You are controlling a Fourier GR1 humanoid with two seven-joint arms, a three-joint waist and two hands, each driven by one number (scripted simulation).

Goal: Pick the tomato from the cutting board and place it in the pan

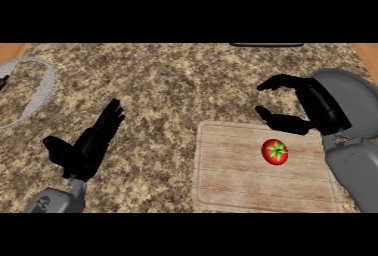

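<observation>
A red tomato (275, 151) with a green stem lies on the wooden cutting board (236, 185), toward its right side. My right hand (310, 107) hovers over the board's far right corner, just beyond the tomato, its fingers and thumb spread apart with nothing between them. My left hand (88, 145) stands open on the left side of the counter, fingers straight and pointing away, far from the board. The round grey shape at the right, behind my right hand, is the pan; much of it shows.
The counter top is speckled brown stone. A curved grey rim (40, 87) lies at the far left edge. Bare counter lies between my left hand and the board.
</observation>
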